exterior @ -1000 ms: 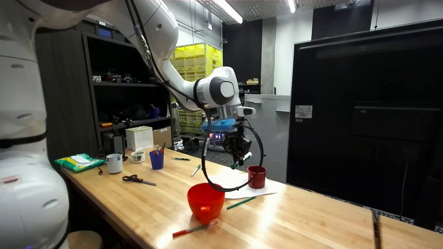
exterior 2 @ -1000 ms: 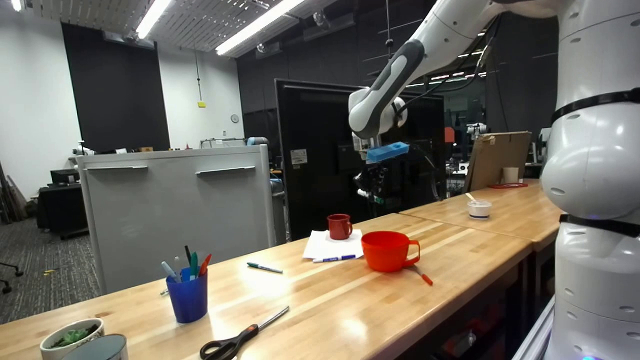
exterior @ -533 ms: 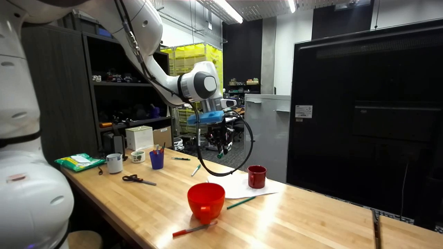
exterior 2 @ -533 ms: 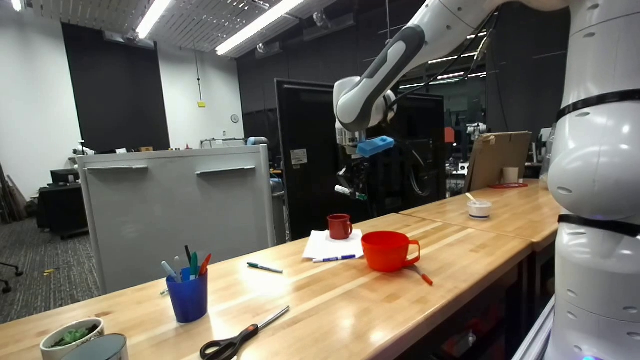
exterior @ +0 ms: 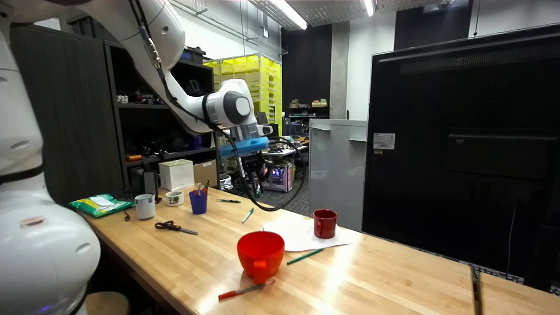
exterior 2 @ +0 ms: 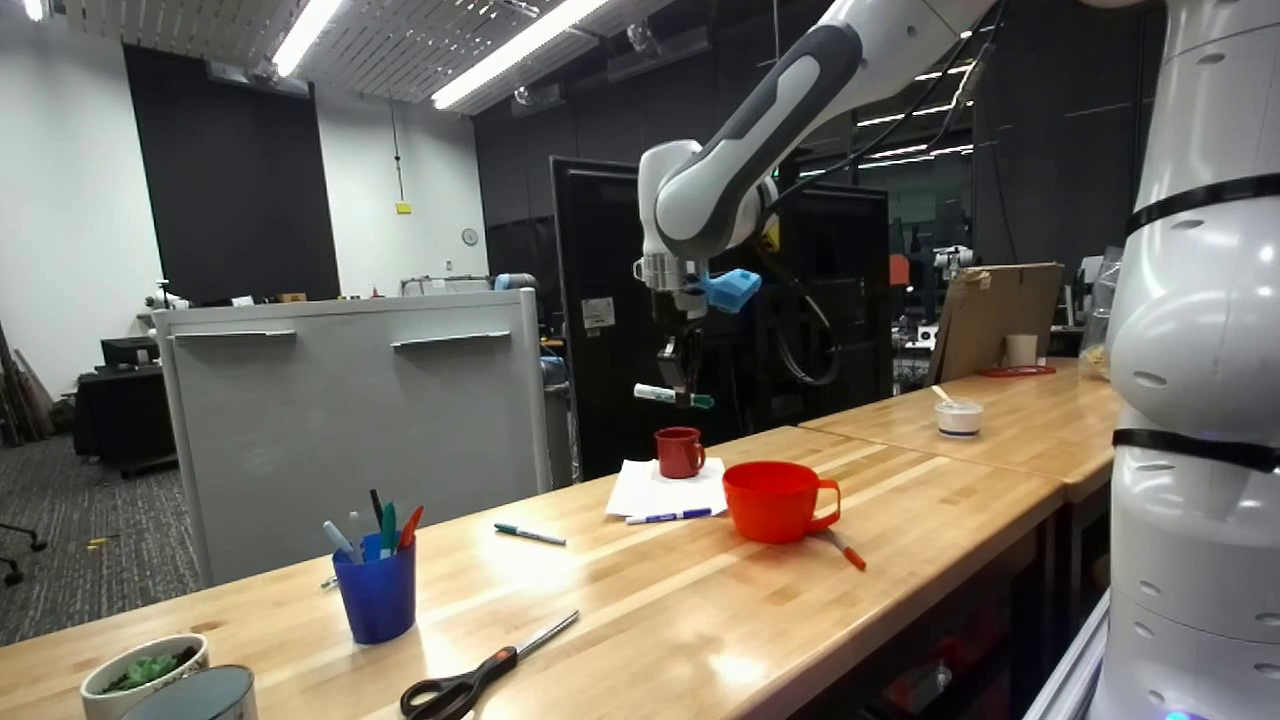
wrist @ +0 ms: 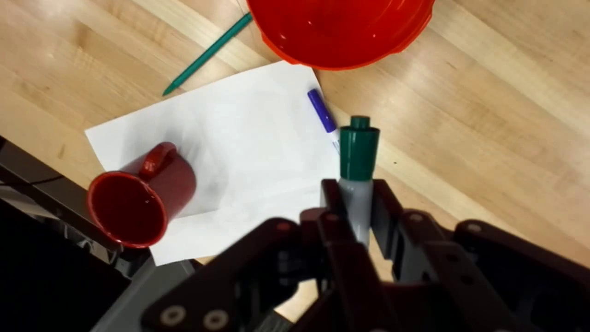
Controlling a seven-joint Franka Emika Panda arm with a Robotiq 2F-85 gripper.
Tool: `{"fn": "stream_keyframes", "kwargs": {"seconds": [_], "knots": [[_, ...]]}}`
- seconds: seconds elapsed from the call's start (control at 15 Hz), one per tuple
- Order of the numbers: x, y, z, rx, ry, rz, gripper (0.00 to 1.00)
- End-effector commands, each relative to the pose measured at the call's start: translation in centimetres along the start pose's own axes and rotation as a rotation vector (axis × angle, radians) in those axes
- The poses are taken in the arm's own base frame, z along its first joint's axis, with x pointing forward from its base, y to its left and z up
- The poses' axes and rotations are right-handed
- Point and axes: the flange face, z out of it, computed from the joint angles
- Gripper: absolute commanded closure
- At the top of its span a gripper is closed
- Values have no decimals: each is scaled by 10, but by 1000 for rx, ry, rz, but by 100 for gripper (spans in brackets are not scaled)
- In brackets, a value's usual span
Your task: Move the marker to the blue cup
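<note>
While the hand (wrist: 356, 198) still pinches the marker (wrist: 358, 168) by its pale body, both hang in the air nearer the blue cup (exterior 2: 377, 605) than half a second ago; that cup stands upright on the counter (exterior 2: 680, 600), well apart.

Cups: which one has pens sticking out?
The dark blue cup, near the scissors; no pens stick up from the dark red cup, bigger red bowl or white mug.

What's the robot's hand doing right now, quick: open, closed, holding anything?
Hand: closed, holding a green-capped white marker between its fingers.
</note>
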Motion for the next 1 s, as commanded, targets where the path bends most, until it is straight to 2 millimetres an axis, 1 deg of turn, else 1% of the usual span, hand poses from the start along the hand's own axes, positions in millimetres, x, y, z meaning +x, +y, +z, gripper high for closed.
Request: {"fn": "stream_keyframes", "kwargs": {"seconds": [0.0, 0.2, 0.27, 0.33, 0.47, 0.93], "knots": [[-11, -28, -11, 16, -7, -193, 95], [-13, -44, -12, 11, -9, -331, 95], [-13, -46, -13, 8, -9, -357, 95], [-4, -38, -4, 10, -14, -292, 80], [-5, -43, -6, 10, -13, -327, 80], [-6, -43, -5, 10, -14, -342, 80]]}}
